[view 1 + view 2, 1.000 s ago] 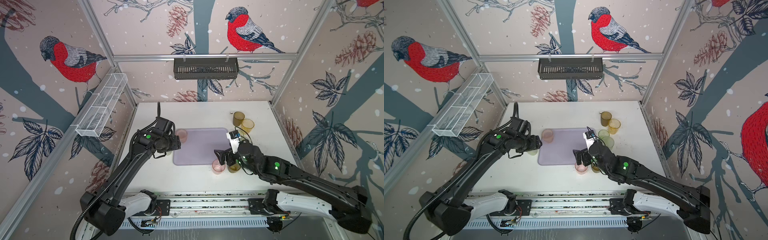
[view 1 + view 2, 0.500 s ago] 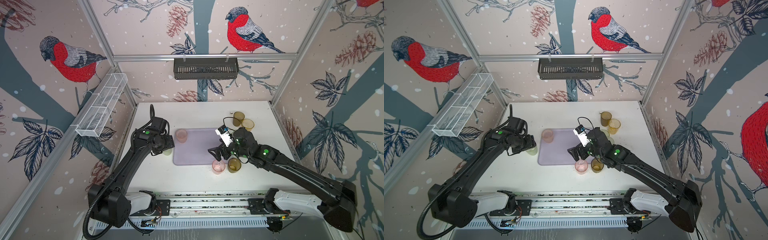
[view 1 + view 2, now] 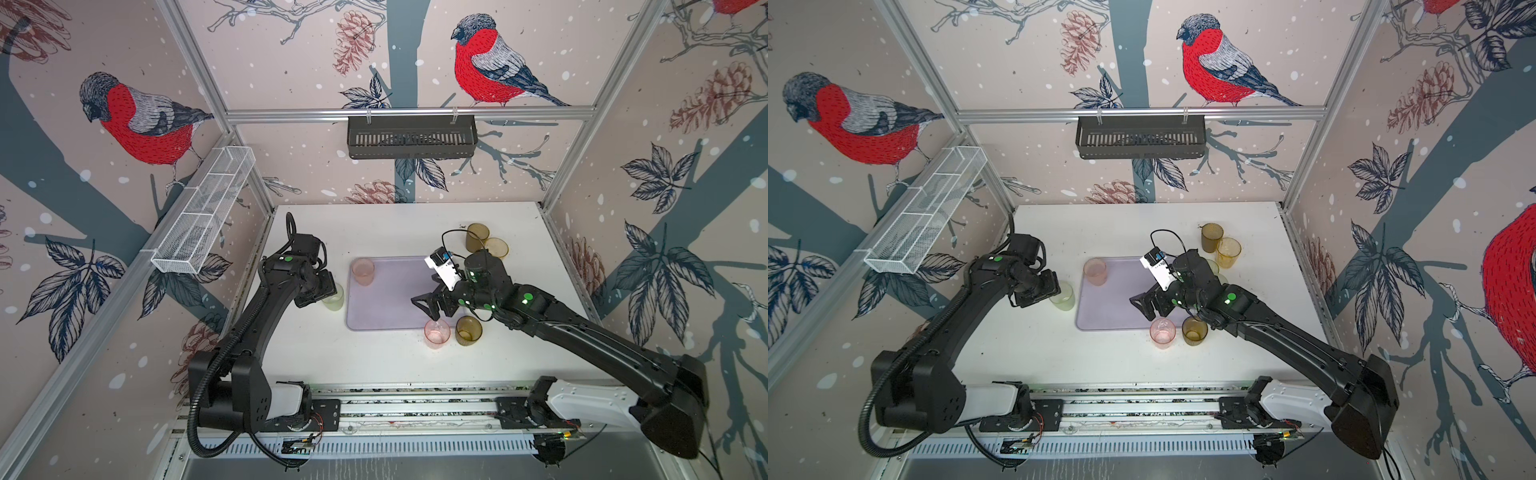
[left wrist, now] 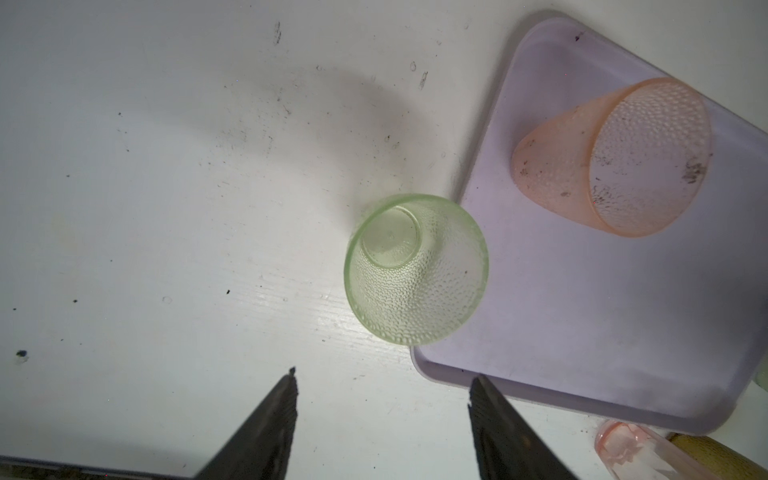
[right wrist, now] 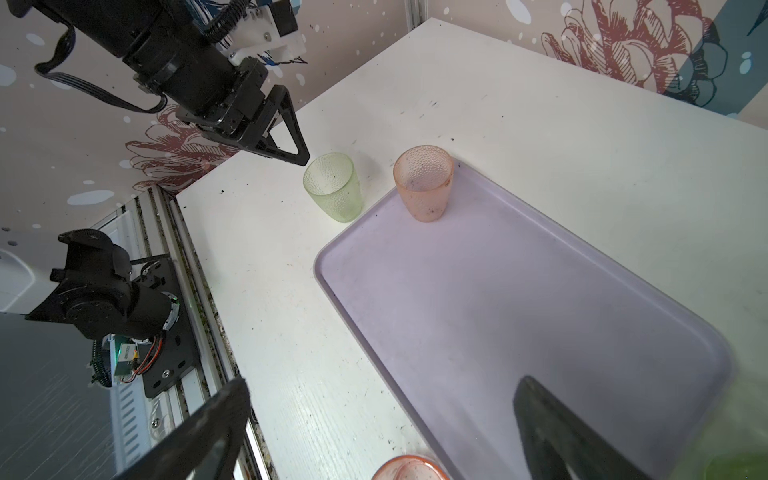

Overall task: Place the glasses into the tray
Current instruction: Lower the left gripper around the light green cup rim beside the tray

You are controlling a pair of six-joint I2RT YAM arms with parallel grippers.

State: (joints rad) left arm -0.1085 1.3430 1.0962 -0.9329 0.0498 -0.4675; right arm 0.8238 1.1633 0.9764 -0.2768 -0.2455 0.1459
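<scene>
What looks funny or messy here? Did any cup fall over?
No cup has fallen: each one in view stands upright, and nothing is spilled. Only dirt stands out: the pink tumbler on the lavender tray has dark smudges inside, and the white table is speckled with black marks.

We find most of the tray [image 5: 519,311] bare; one pink glass [image 5: 424,183] stands in its far left corner. A green glass [image 4: 415,270] crowds the left rim, with open bench [image 4: 166,187] on its other sides. A second pink glass [image 3: 436,333] and an olive glass [image 3: 468,330] block the near rim, close by the right arm [image 3: 561,320].
</scene>
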